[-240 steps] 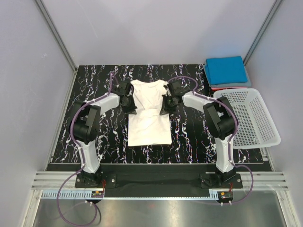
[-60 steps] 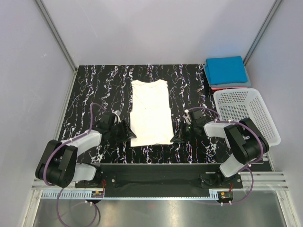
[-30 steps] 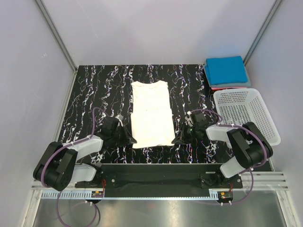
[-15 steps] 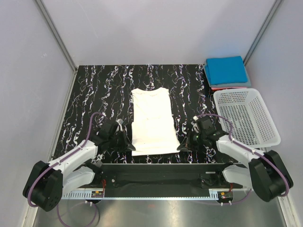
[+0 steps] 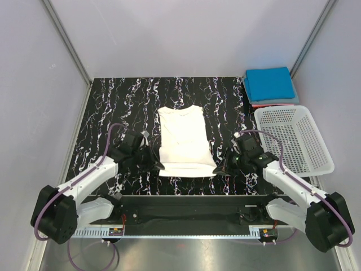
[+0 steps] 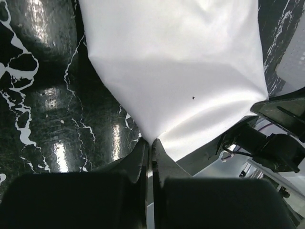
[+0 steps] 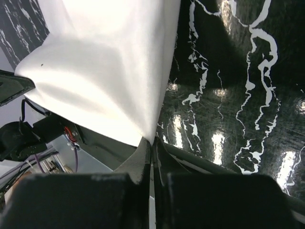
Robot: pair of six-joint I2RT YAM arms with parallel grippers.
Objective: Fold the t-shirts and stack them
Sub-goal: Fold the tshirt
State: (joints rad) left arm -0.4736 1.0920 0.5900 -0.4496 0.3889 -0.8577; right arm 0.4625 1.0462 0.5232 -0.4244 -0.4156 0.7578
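Observation:
The white t-shirt (image 5: 184,140), folded into a long strip, lies on the black marbled table with its near hem lifted. My left gripper (image 5: 158,167) is shut on the hem's left corner; in the left wrist view (image 6: 150,143) the cloth (image 6: 181,71) stretches away from it. My right gripper (image 5: 217,170) is shut on the right corner, as the right wrist view (image 7: 151,141) shows, with the shirt (image 7: 105,81) taut. The blue t-shirt (image 5: 271,83) lies folded at the back right on top of the red one (image 5: 265,104), of which only an edge shows.
A white lattice basket (image 5: 294,138) stands at the right edge, close to my right arm. Grey walls enclose the table (image 5: 113,113) on the left, back and right. The arm bases sit along the near edge.
Both grippers took hold of the shirt's near corners and lifted them, dragging the shirt toward the near edge. The hem now hangs raised between them.

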